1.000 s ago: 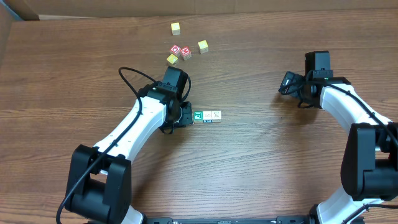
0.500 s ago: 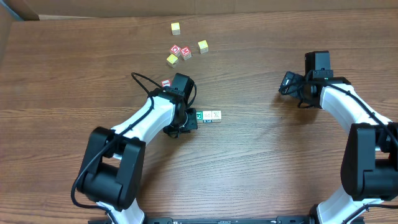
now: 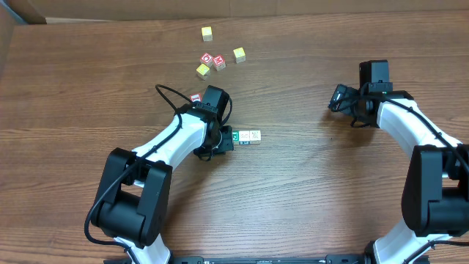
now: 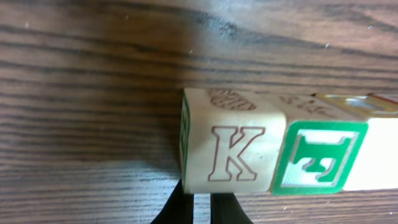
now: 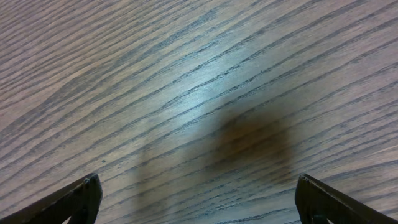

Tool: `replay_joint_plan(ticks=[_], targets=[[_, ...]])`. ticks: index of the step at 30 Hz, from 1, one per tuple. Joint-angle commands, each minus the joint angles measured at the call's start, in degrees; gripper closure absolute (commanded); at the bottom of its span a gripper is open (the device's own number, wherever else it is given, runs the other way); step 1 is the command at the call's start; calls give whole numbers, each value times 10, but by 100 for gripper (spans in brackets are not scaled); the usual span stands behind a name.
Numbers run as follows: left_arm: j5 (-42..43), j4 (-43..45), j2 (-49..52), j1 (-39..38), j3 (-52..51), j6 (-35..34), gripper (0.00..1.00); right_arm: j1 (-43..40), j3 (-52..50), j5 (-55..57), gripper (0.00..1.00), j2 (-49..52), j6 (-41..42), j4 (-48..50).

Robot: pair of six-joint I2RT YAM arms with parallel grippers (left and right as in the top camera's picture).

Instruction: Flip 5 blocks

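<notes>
Left gripper [image 4: 202,210] clenched on nothing, tips just beside the K block [image 4: 233,152]. Near table centre, the K block starts a touching row: green F block [image 4: 320,158] next, then a whitish block [image 3: 255,136] to the right. Right gripper [image 5: 199,196] spread wide over the wooden table [image 5: 186,74], well right of the row.

Robotics lab bench, prob. not a home: white-and-black left arm [image 3: 172,143] & right arm [image 3: 410,125] at a wood-grain table [image 3: 308,191] (brown cardboard [image 3: 220,6] along the far edge), w/ tiny alphabet cubes [image 3: 249,136] on it.
</notes>
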Motion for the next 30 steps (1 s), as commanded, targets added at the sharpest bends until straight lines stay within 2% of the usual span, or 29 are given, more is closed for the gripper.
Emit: replay_joint_plan(ticks=[1,6,12,15,16,18,19,24,30], targets=[[6,-21,-5,0,6,3,96,-2,10,6,0,2,-4,3],[-6,-71,-35,0,46,14,96,-2,10,6,0,2,-4,3],[-66,-112,-68,0,99,14,95,-2,10,6,0,2,-4,3],[-73,-121,-70,1,115,14,81,-2,10,6,0,2,-4,3],[-72,-124,-70,3,118,14,71,-2,10,6,0,2,-4,3],[-72,-127,-70,6,119,14,38,-2,10,6,0,2,-4,3],[-70,-128,-70,8,119,14,32,-2,10,6,0,2,-4,3],[-74,-139,-70,12,128,27,21,-2,10,6,0,2,-4,3],[-73,-196,-70,44,208,40,16,-2,10,6,0,2,-4,3]])
